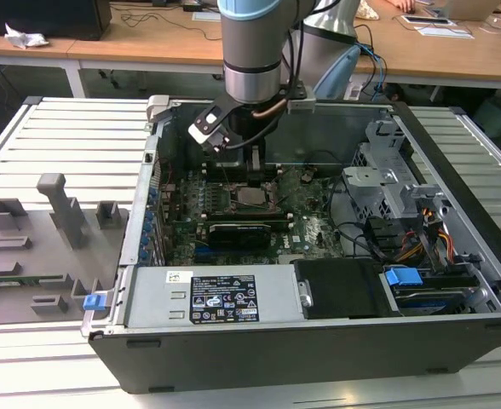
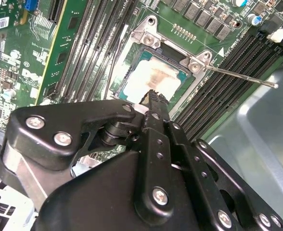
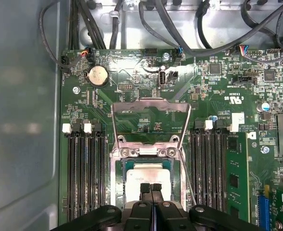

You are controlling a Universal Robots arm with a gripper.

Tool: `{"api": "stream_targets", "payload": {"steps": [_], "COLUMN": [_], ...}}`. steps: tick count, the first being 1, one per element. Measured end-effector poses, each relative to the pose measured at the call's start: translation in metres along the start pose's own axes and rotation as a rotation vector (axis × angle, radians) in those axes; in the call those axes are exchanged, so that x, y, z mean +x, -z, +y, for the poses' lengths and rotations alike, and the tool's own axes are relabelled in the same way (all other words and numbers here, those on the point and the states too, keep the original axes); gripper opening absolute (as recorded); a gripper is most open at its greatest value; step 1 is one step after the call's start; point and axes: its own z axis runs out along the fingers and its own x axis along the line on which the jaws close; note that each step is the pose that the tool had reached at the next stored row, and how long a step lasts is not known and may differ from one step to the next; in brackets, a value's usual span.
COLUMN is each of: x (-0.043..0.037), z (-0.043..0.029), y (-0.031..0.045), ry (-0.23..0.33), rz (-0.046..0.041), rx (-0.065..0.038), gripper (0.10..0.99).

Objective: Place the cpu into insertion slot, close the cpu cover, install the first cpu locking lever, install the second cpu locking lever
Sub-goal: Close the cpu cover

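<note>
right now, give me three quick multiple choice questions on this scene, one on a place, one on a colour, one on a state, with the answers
1. Where is the cpu?
A) lying in the insertion slot
B) held up in the air
C) out on the table

2. What colour is the circuit board around the slot?
A) red
B) green
C) white

3. How does the cpu cover stand?
A) shut flat over the cpu
B) taken off the board
C) swung up open

Answers:
1 A, the silvery chip lies flat inside the slot's metal rim, at the tips of the shut gripper.
2 B, the board is green in both wrist views.
3 C, the frame is raised off the slot, and green board shows through its opening.
</note>
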Motion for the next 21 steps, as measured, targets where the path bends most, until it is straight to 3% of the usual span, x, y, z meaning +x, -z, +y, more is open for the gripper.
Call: {"api": "stream_targets", "payload": {"steps": [6,13,21], "x": [0.0001,0.0002,0.0003], "z": [0.0009,0.0029,0.01], "y": [0.01,0.0325,0.0379], "ry": [0.0,0.0,0.0], "rz": [-0.0008,-0.0027,-0.0029], "rx": [0.0,0.0,0.003], "gripper": [0.106,0.106,0.106]}}
